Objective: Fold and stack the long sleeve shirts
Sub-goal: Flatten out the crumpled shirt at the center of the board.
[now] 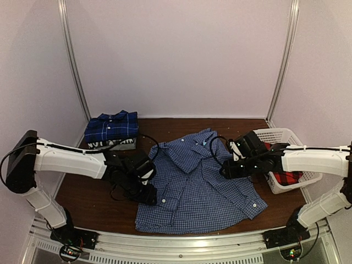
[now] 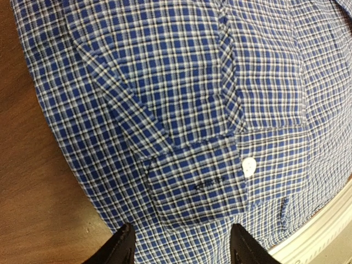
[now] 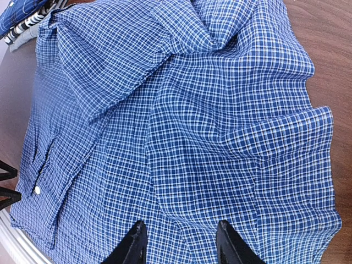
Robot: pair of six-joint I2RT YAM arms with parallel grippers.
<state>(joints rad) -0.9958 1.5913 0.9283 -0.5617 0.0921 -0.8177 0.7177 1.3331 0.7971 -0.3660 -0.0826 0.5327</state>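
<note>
The blue-and-white fine check shirt (image 1: 198,187) lies spread on the brown table, sleeves folded in over its body. My left gripper (image 1: 149,193) is open over its left edge; the left wrist view shows a sleeve cuff (image 2: 198,184) with a white button (image 2: 249,166) just beyond the gripper (image 2: 184,247). My right gripper (image 1: 228,170) is open over the shirt's right side; in the right wrist view the gripper (image 3: 179,245) hovers above the cloth (image 3: 209,137). The darker blue plaid shirt (image 1: 111,126) lies folded at the back left. The red-and-black plaid shirt (image 1: 286,177) lies in the basket.
A white slatted basket (image 1: 286,137) stands at the right edge. The folded plaid shirt rests on a grey-and-white folded item (image 1: 113,144). A metal rail (image 1: 181,242) runs along the table's near edge. Pale walls enclose the back and sides.
</note>
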